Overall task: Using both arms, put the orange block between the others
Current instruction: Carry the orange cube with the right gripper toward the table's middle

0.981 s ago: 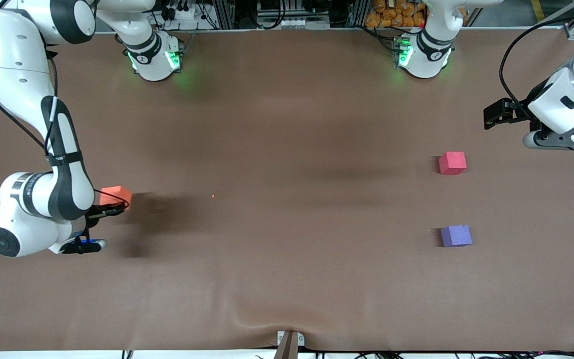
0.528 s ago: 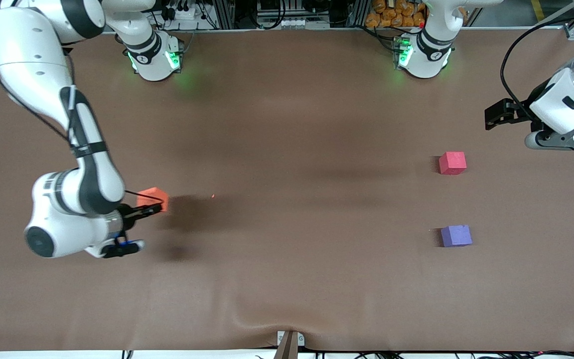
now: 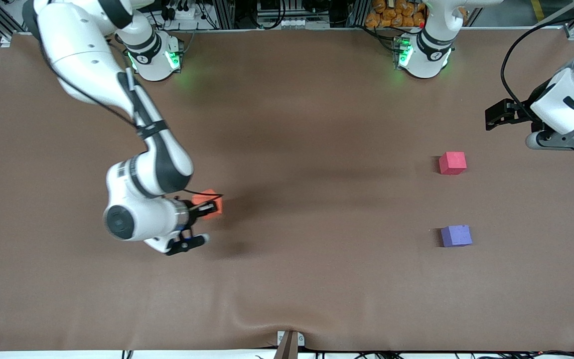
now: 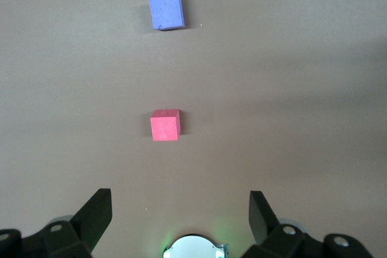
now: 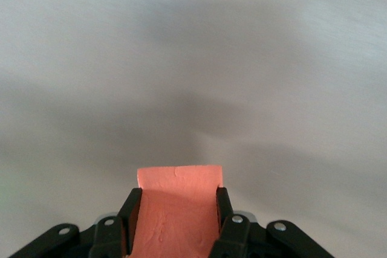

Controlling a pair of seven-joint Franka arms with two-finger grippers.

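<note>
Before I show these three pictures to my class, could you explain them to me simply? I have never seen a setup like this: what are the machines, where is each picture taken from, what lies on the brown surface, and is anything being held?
These are two white robot arms bolted along one edge of a brown table. One picture looks down from a high camera facing them; the other two come from cameras on each arm's wrist.

The right gripper is shut on the orange block, up over the table's middle; its wrist view shows the block between its fingers.

The left gripper is open and empty, waiting over its own end of the table.

Two cubes lie there, apart: the pinkish-red cube, and the purple cube nearer the high camera.
</note>
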